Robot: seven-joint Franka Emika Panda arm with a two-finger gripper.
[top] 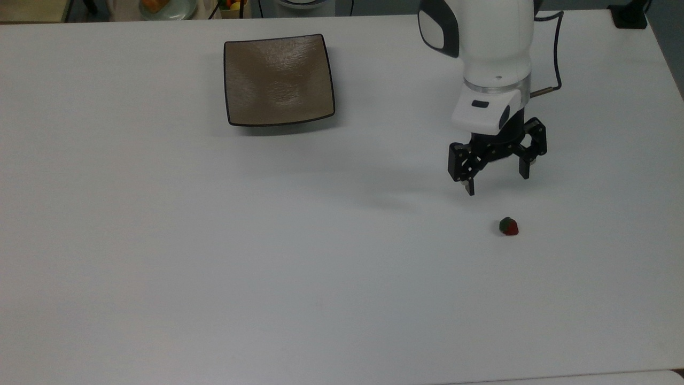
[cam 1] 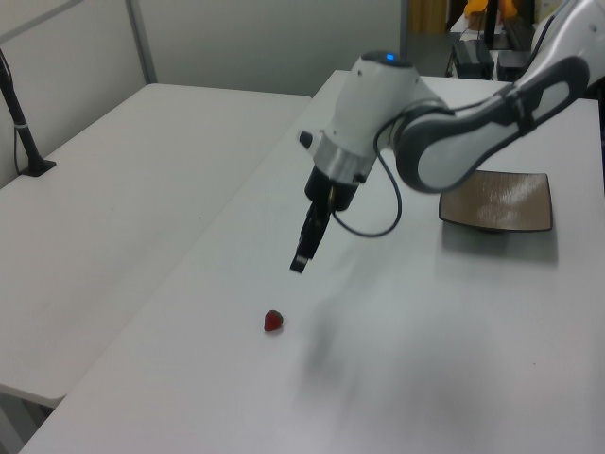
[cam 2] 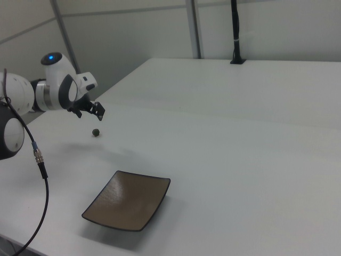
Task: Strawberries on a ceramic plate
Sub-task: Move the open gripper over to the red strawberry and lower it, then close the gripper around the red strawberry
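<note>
White tabletop all round. Jaws spread wide and empty, the gripper hovers near the strawberry, which lies at its five o'clock in the top view. Ceramic plate, bare, sits far off at ten o'clock. Grasp, carry and placing all remain.

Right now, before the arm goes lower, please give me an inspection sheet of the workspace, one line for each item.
Surface: white table, bare apart from the job's things.
Job's things: strawberry lies alone on the table, untouched; ceramic plate holds nothing and sits far to the top view's left of the berry.
Clutter: nothing seen on the table.
Grippers: gripper hangs above the table just short of the strawberry, jaws open and holding nothing.
Cables: black cable runs from the wrist, off the table surface.
Surroundings: second white table alongside; black post on it.
</note>
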